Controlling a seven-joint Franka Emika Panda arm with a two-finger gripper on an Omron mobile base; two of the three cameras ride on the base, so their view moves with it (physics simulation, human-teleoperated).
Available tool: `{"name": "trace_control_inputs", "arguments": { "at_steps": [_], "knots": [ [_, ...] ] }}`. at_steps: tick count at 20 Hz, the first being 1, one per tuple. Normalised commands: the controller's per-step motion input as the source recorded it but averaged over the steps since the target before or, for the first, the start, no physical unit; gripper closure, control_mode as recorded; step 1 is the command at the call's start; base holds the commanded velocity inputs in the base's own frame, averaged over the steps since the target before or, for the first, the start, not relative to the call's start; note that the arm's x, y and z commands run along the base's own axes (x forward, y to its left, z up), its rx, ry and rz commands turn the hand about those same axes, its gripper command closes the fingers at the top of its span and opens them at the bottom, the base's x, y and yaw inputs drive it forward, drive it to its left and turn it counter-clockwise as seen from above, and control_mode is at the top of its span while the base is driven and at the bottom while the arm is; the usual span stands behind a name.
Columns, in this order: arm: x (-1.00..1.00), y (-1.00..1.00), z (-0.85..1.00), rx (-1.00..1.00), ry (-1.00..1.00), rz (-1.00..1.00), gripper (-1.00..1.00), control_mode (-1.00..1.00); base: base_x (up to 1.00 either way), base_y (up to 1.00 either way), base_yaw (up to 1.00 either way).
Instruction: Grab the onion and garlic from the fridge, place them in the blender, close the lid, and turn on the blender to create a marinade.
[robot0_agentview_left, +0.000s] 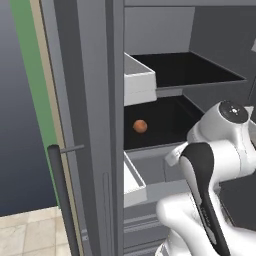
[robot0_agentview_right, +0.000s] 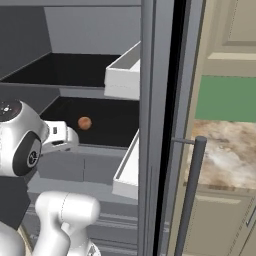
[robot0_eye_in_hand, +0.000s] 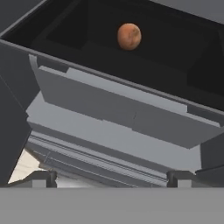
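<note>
The fridge (robot0_agentview_left: 95, 100) stands open in front of me. The onion (robot0_agentview_left: 140, 126), a small orange-brown ball, lies alone on the middle black shelf (robot0_agentview_left: 170, 125). It also shows in the right base view as the onion (robot0_agentview_right: 84, 122) and near the top of the hand view as the onion (robot0_eye_in_hand: 129, 36). My gripper (robot0_eye_in_hand: 111, 180) is open, its fingertips wide apart with nothing between them. It hovers in front of the grey drawers (robot0_eye_in_hand: 113, 109), below and short of the onion. The garlic, the blender and the lid are out of view.
White door bins (robot0_agentview_left: 137, 80) jut from the left door, and more bins (robot0_agentview_right: 122, 75) from the right door. A dark bar handle (robot0_agentview_right: 192, 195) runs down the right door. Beyond it is a marble counter (robot0_agentview_right: 225, 150). An upper black shelf (robot0_agentview_left: 185, 70) lies bare.
</note>
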Motion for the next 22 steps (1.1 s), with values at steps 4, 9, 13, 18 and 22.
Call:
{"name": "trace_control_inputs", "arguments": {
  "at_steps": [4, 9, 13, 18, 22],
  "knots": [
    [0.70, 0.00, -0.11, 0.14, -0.17, -0.33, -1.00, -1.00, 0.00, 0.00, 0.00],
    [0.85, 0.01, 0.21, 0.17, -0.01, -0.19, -1.00, -1.00, 0.00, 0.00, 0.00],
    [0.78, 0.01, -0.02, 0.15, 0.03, 0.00, -1.00, -1.00, 0.00, 0.00, 0.00],
    [0.64, 0.41, -0.36, 0.05, 0.19, 0.00, -1.00, -1.00, 0.00, 0.00, 0.00],
    [0.31, 0.48, -0.26, -0.05, 0.08, 0.00, -1.00, -1.00, 0.00, 0.00, 0.00]
  ]
}}
